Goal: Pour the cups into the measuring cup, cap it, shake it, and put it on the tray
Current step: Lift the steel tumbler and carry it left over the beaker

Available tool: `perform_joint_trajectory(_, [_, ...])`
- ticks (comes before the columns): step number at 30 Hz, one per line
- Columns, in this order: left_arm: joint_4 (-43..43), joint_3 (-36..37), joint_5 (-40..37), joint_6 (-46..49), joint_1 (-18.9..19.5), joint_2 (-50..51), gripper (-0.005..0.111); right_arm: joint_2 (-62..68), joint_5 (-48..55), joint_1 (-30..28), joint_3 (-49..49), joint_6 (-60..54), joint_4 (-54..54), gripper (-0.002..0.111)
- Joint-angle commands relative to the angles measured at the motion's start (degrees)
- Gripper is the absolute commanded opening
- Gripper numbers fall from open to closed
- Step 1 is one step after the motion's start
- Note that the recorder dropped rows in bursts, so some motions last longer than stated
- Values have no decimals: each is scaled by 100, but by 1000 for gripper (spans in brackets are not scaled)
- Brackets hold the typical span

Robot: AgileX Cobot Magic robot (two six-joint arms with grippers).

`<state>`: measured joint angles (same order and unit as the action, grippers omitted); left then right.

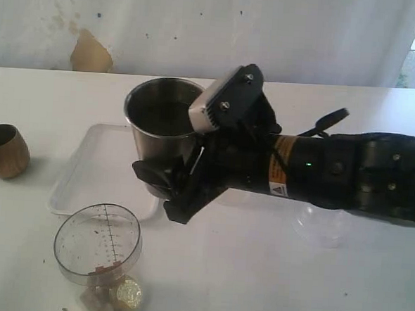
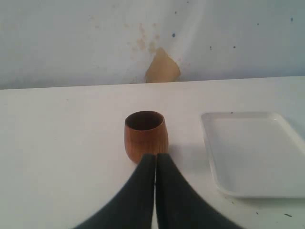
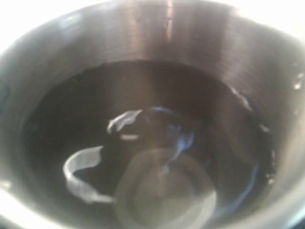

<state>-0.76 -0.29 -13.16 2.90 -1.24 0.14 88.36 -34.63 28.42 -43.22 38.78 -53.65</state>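
The steel tumbler (image 1: 162, 114) stands upright over the white tray (image 1: 86, 180), with my right gripper (image 1: 164, 189) shut round its lower body. The right wrist view looks straight down into that tumbler (image 3: 143, 86); its dark inside fills the picture and hides the fingers. The clear measuring cup (image 1: 98, 244), with its printed scale, stands nearer the front, left of the gripper and apart from it. Far to the left sits the brown cup (image 1: 3, 150). My left gripper (image 2: 156, 155) is shut and empty, its tips high above the table and well away from the brown cup (image 2: 145, 136).
A clear round lid (image 1: 321, 224) lies on the table under the right arm. A gold-coloured object (image 1: 127, 294) and small scraps lie at the measuring cup's front. The tray (image 2: 252, 152) lies beside the brown cup. A wall runs behind the table.
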Motion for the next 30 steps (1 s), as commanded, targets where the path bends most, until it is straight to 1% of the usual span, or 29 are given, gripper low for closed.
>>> perform_joint_trajectory(1, [29,29,-15,-4,-6,-14,1,431,-224,140,-461,56,125,0])
perform_joint_trajectory(12, [29,29,-15,-4,-6,-14,1,1440,-169,186,-1355,13,97,0])
perform_joint_trajectory(16, [29,29,-15,-4,-6,-14,1,1503,-161,186,-1449,-280,-46,0])
perform_joint_trajectory(20, [29,29,-15,-4,-6,-14,1,1503,-161,186,-1488,-322,-117,0])
perform_joint_trajectory(25, [29,29,-15,-4,-6,-14,1,1491,-172,186,-1491,-408,-601,0])
perform_joint_trajectory(30, [29,29,-15,-4,-6,-14,1,1371,-162,186,-1491,-408,-773,0])
